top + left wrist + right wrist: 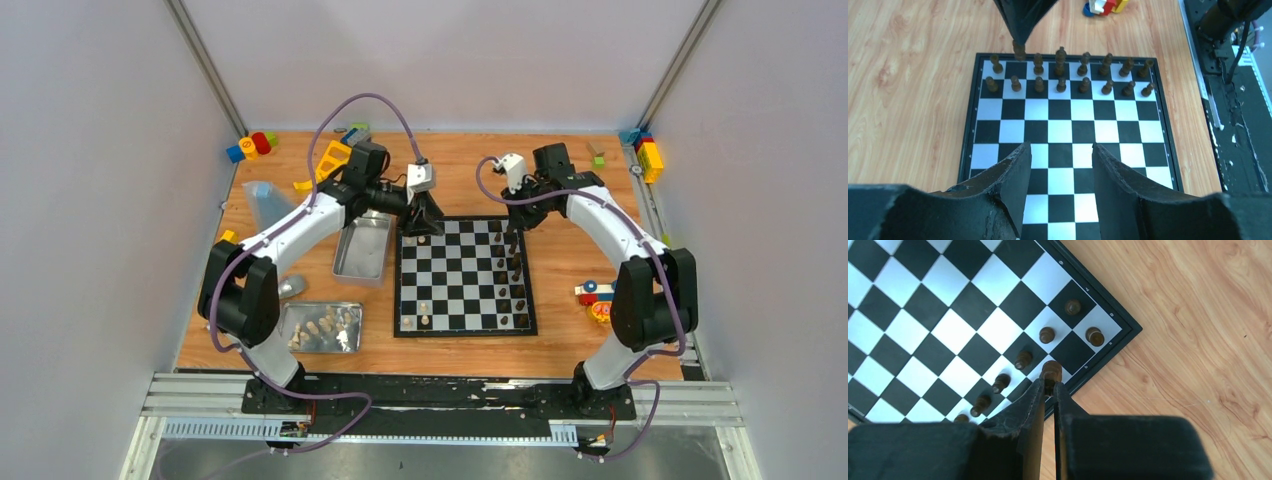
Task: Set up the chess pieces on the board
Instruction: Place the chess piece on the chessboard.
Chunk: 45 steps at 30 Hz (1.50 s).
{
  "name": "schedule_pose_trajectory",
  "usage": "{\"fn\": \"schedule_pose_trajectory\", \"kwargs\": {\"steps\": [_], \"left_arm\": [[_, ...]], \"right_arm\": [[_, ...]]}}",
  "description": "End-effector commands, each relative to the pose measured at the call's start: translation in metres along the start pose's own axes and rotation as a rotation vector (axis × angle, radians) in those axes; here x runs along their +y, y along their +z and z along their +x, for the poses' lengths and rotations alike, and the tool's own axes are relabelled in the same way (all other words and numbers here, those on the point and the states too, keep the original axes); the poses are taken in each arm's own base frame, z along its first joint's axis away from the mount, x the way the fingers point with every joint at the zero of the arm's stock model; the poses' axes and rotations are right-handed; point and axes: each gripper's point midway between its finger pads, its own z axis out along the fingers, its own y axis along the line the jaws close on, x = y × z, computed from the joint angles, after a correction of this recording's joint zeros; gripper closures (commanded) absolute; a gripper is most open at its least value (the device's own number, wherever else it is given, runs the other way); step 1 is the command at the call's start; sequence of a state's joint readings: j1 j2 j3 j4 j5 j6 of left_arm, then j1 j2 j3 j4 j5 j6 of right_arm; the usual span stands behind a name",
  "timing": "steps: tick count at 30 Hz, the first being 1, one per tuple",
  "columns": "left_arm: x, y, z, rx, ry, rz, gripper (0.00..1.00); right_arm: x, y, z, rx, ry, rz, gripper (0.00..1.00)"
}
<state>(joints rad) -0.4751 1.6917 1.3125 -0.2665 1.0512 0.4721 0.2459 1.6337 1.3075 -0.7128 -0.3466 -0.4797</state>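
Robot lab test cell: white panel walls (pixel 90 200) w/ alu frame posts (pixel 205 65), wood desk (pixel 560 350), left arm (pixel 290 225) & right arm (pixel 615 228) bolted to metal rail (pixel 195 398) at near edge, loose cables (pixel 372 96).

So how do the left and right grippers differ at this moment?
The left gripper has its jaws apart; the right gripper has them shut. The left holds nothing; the right grips a dark piece. The left hangs above bare squares of the board; the right is at its edge row. Both are black.
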Motion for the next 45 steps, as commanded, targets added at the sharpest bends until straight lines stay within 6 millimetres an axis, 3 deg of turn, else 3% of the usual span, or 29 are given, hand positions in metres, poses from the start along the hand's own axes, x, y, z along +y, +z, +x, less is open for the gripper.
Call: {"fn": "schedule_pose_trajectory", "kwargs": {"steps": [1, 14, 45], "left_arm": [[-0.012, -0.015, 0.007, 0.052, 0.024, -0.023, 0.44], [-0.022, -0.028, 0.011, 0.063, 0.031, -0.041, 0.44], [-0.026, -0.033, 0.015, 0.067, 0.035, -0.041, 0.43]], "right_arm": [[-0.021, 0.005, -0.013, -0.001, 0.012, 0.083, 1.0], [-0.032, 0.033, 0.002, 0.057, 0.036, 0.099, 1.0], [-0.031, 0.053, 0.021, 0.114, 0.018, 0.104, 1.0]]}}
